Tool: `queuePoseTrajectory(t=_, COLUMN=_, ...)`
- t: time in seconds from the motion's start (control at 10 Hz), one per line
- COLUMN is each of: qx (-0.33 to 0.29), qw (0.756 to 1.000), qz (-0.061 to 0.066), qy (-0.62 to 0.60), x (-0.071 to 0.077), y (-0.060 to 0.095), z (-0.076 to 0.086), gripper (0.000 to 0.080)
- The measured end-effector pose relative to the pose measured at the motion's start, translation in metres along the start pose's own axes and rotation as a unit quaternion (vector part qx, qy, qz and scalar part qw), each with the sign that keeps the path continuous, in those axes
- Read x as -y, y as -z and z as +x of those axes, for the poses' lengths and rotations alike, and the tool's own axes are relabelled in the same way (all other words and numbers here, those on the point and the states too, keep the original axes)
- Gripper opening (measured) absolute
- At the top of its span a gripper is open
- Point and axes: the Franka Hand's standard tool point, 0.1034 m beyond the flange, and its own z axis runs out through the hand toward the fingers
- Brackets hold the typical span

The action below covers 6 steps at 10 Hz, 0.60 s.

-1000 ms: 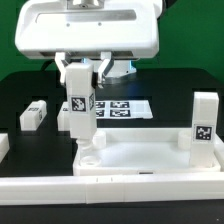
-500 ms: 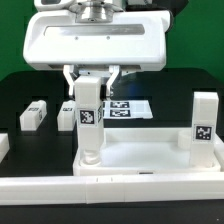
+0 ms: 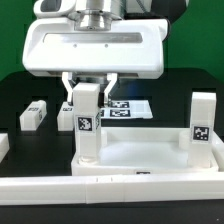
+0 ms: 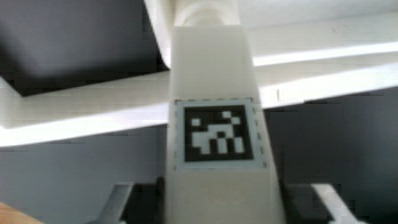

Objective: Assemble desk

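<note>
Lower now than half a second ago: the held leg has come down. Its bottom peg, which then showed above the tabletop, is out of sight. The base now meets the tabletop's corner at the exterior view's left. A second ago it hung higher and tilted; now it is upright, with the tag facing the exterior camera. Whether the peg sits fully in the socket cannot be told.

The gripper is clenched on the held leg near its top, one finger on each side. In the wrist view the same leg runs between the two fingers, with its tag toward the lens.

The tabletop lies flat, rim up, on the black table. At its corner on the exterior view's right stands a second leg, upright and tagged, well apart from the held one.

Two more legs lie on the table. One loose leg is well out toward the exterior view's left. Another lying leg is just behind the held one and partly hidden. The marker board lies flat behind the tabletop.
</note>
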Motion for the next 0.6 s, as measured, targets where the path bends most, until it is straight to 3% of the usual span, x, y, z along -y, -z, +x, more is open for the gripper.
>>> queuePoseTrajectory(t=0.6, qx=-0.016, qw=1.0, qz=-0.003, qy=0.003, x=-0.0003, y=-0.0013, z=0.0012, gripper=0.029)
